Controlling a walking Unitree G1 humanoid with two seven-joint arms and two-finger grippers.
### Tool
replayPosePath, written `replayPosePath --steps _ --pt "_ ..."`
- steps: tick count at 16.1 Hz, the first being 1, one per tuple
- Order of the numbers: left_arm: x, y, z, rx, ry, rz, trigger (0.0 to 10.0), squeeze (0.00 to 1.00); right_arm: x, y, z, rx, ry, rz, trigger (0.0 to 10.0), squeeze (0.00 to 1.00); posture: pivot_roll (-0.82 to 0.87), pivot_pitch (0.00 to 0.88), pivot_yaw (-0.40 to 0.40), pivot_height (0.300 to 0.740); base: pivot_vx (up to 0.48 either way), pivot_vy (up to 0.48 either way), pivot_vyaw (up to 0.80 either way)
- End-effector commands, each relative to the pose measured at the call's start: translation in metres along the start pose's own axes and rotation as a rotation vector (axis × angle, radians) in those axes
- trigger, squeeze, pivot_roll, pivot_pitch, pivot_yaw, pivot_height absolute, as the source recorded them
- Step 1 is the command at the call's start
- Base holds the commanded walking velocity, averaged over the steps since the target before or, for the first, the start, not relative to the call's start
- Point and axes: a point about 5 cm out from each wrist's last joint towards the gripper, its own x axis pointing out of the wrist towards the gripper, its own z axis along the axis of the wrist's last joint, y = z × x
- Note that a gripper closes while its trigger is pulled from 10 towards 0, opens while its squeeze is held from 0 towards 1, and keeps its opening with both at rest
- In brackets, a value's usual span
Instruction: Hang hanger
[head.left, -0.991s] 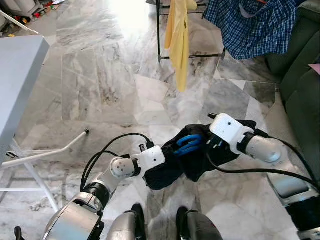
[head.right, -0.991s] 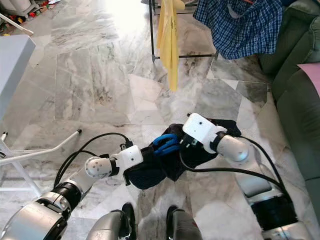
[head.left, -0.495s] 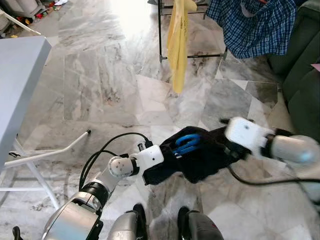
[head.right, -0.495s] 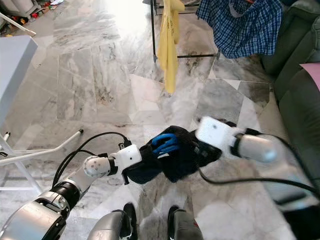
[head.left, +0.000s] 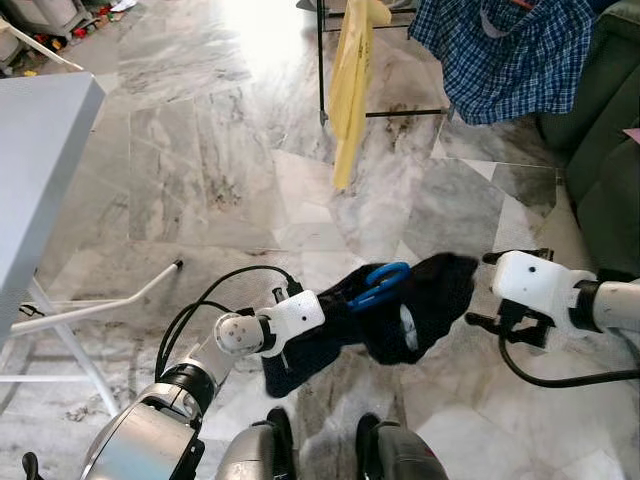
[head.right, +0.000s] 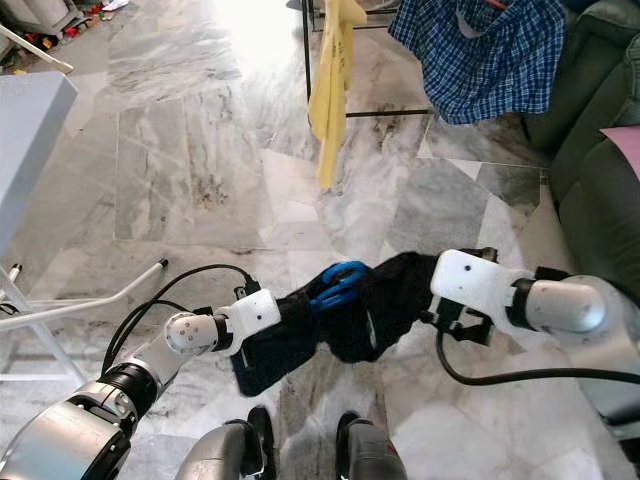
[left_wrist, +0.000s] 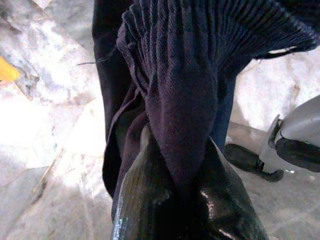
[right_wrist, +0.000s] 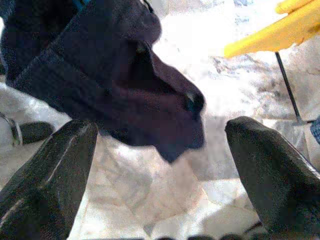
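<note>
the left gripper (left_wrist: 185, 200) pinches the dark garment (head.left: 400, 310) on the blue hanger (head.left: 378, 284), low centre over the floor (head.left: 200, 150). the right gripper (right_wrist: 160, 165), spread wide, hangs at the garment's 3 o'clock, apart.

home | marble floor (head.left: 200, 150) | green sofa (head.left: 600, 150) | clothes rack (head.left: 330, 60)

I see a blue plastic hanger (head.left: 378, 285) wrapped in a dark navy ribbed garment (head.left: 420, 305), held up above the marble floor. The cloth droops in folds off both sides of it. Only the hanger's curved blue top pokes out of the fabric.
</note>
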Motion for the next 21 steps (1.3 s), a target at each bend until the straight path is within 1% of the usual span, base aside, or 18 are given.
replayPosePath --steps 1,2,3,5,6,9,11,12,13,14,15,16,17,18,19,21 --pt "-0.002 0.002 0.001 0.024 -0.012 -0.003 0.0 0.00 -0.007 -0.001 -0.001 -0.015 0.009 0.012 10.0 1.00 -0.24 0.238 0.083 0.740 0.000 0.000 0.00" --pt "-0.003 0.002 0.001 0.037 -0.015 -0.014 0.0 0.00 -0.011 -0.007 -0.002 -0.019 -0.003 -0.019 10.0 1.00 -0.24 0.236 0.081 0.740 0.000 0.000 0.00" --pt "-0.004 0.001 0.001 0.047 -0.021 -0.025 0.0 0.00 -0.013 -0.010 -0.002 -0.015 -0.016 -0.031 10.0 1.00 -0.25 0.237 0.082 0.740 0.000 0.000 0.00" --pt "-0.005 0.003 0.006 0.069 -0.068 -0.055 0.0 0.00 -0.014 -0.012 -0.005 -0.014 -0.042 -0.042 10.0 1.00 -0.25 0.241 0.081 0.740 0.000 0.000 0.00" --pt "-0.006 0.004 0.012 0.084 -0.110 -0.074 0.0 0.00 -0.011 -0.008 -0.006 0.015 -0.071 -0.030 10.0 1.00 -0.24 0.245 0.080 0.740 0.000 0.000 0.00" --pt "-0.009 0.009 0.026 0.130 -0.194 -0.106 0.0 0.00 0.000 0.004 -0.005 0.081 -0.140 0.026 10.0 1.00 -0.24 0.254 0.079 0.740 0.000 0.000 0.00" --pt "-0.011 0.018 0.039 0.153 -0.258 -0.094 0.0 0.00 0.013 0.019 0.000 0.118 -0.194 0.118 10.0 1.00 -0.24 0.257 0.080 0.740 0.000 0.000 0.00" --pt "-0.012 0.022 0.046 0.162 -0.290 -0.092 0.0 0.00 0.020 0.026 0.000 0.106 -0.199 0.159 10.0 0.84 -0.23 0.262 0.081 0.740 0.000 0.000 0.00" --pt "-0.014 0.023 0.049 0.178 -0.311 -0.102 0.0 0.00 0.024 0.028 -0.003 0.076 -0.178 0.166 10.0 0.41 -0.22 0.263 0.081 0.740 0.000 0.000 0.00" --pt "-0.015 0.024 0.052 0.187 -0.332 -0.118 0.0 0.00 0.025 0.028 -0.004 0.069 -0.178 0.170 10.0 0.00 -0.22 0.267 0.083 0.740 0.000 0.000 0.00" --pt "-0.016 0.024 0.053 0.190 -0.342 -0.127 0.0 0.00 0.025 0.027 -0.004 0.068 -0.181 0.171 10.0 0.00 -0.22 0.267 0.083 0.740 0.000 0.000 0.00" --pt "-0.019 0.023 0.057 0.218 -0.375 -0.167 0.0 0.00 0.027 0.025 -0.004 0.021 -0.167 0.166 10.0 0.00 -0.22 0.268 0.084 0.740 0.000 0.000 0.00" --pt "-0.023 0.022 0.056 0.257 -0.379 -0.208 0.0 0.00 0.026 0.020 -0.002 -0.042 -0.154 0.161 10.0 0.00 -0.22 0.269 0.085 0.740 0.000 0.000 0.00" --pt "-0.025 0.022 0.054 0.267 -0.370 -0.220 0.0 0.00 0.025 0.017 0.003 -0.057 -0.169 0.151 10.0 0.00 -0.21 0.270 0.084 0.740 0.000 0.000 0.00" --pt "-0.027 0.022 0.049 0.271 -0.349 -0.227 0.0 0.00 0.022 0.010 0.014 -0.075 -0.205 0.129 10.0 0.00 -0.22 0.270 0.084 0.740 0.000 0.000 0.00" --pt "-0.029 0.023 0.043 0.266 -0.324 -0.227 0.0 0.00 0.017 0.001 0.028 -0.110 -0.244 0.104 10.0 0.00 -0.22 0.270 0.085 0.740 0.000 0.000 0.00"
